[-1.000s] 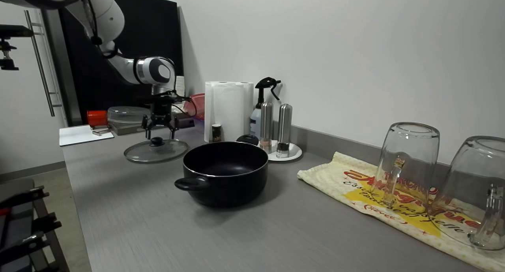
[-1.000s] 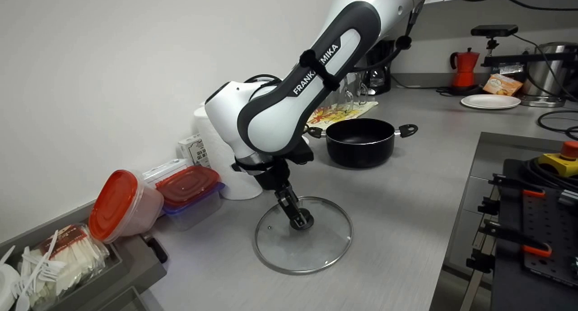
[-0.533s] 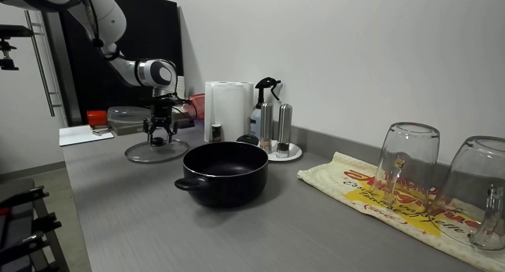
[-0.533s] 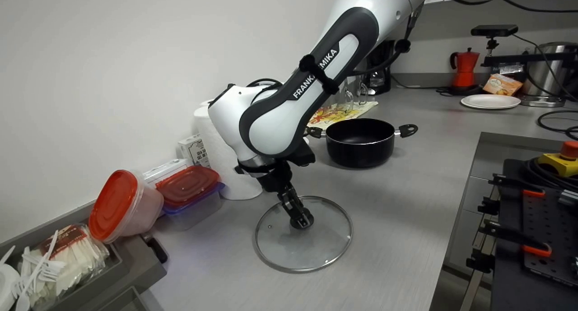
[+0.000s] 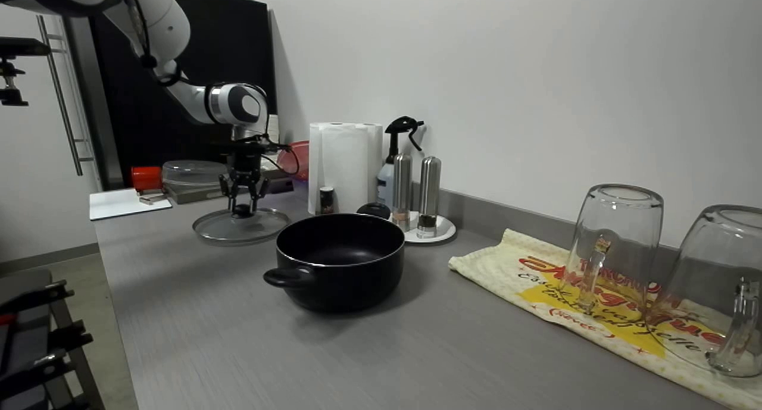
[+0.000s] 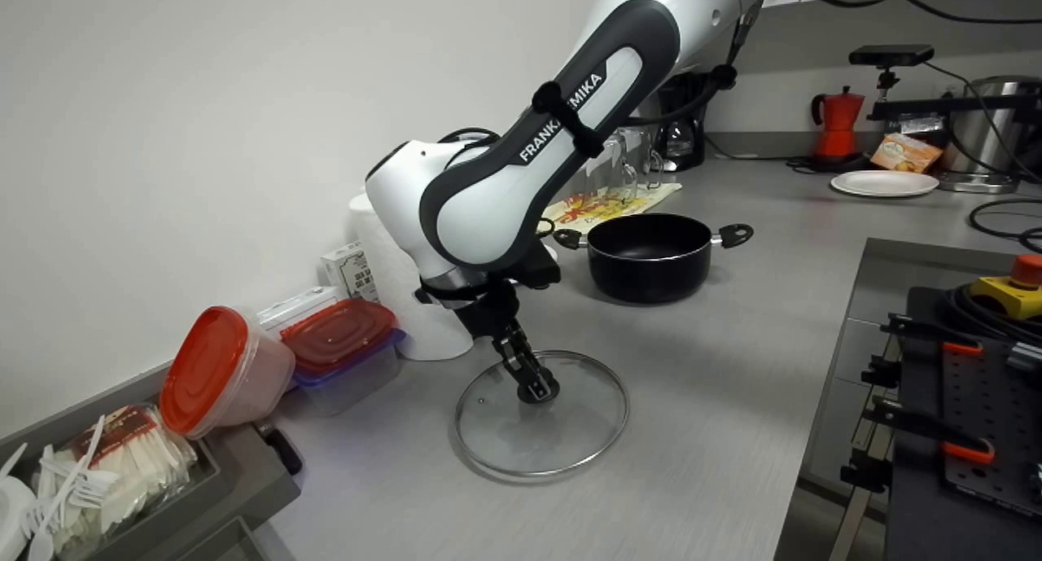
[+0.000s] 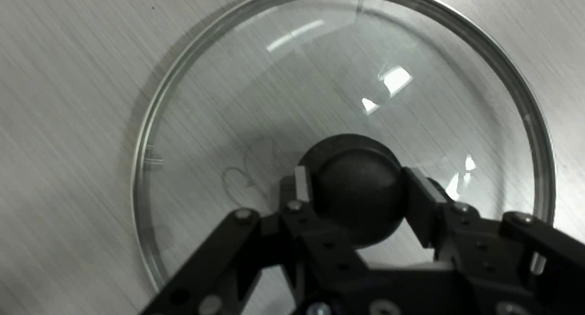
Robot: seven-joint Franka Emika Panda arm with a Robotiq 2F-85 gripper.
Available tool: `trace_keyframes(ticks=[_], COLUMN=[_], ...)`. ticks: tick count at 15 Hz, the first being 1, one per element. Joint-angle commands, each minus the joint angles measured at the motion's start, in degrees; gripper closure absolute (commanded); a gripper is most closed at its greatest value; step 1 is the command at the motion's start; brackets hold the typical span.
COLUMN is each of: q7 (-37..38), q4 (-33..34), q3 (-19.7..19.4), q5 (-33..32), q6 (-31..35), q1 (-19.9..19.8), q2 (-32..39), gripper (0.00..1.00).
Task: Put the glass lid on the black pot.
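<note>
My gripper (image 7: 356, 186) is shut on the dark knob (image 7: 358, 187) of the glass lid (image 7: 256, 100), with a finger pressed to either side of it. A shadow shows beside the lid's rim, which seems to hang just above the grey counter, roughly level. In both exterior views the gripper (image 6: 536, 392) points down at the centre of the lid (image 6: 562, 439). The black pot (image 5: 339, 279) stands upright on the counter without a cover, its inside visible, some way from the lid (image 5: 238, 228). Two side handles stick out from the pot (image 6: 649, 268).
Along the wall stand paper towel rolls (image 5: 345, 166), a spray bottle (image 5: 386, 178) and two steel mills (image 5: 428, 190) on a white plate (image 5: 446, 230). Upturned glass mugs (image 5: 619, 249) rest on a printed cloth (image 5: 506, 261). Red-lidded containers (image 6: 236, 374) sit near the lid.
The fingers have closed from either side onto the knob. Gripper and lid have then shifted slightly together and risen a little; the pot has stayed where it was.
</note>
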Motion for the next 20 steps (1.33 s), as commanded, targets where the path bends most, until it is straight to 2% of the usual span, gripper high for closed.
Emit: trace_keyframes(ticks=[1, 9, 20], q7=[-1.65, -4.11, -7.29], q4=[0.54, -3.92, -4.82], q3=[0.53, 0.98, 0.25], q5=[0.65, 0.9, -0.01], q6=[-1.02, -1.84, -9.27], q1=[-0.34, -2.2, -4.91], q2=[-0.28, -8.08, -18.29], gripper=[0.74, 0.74, 0.74])
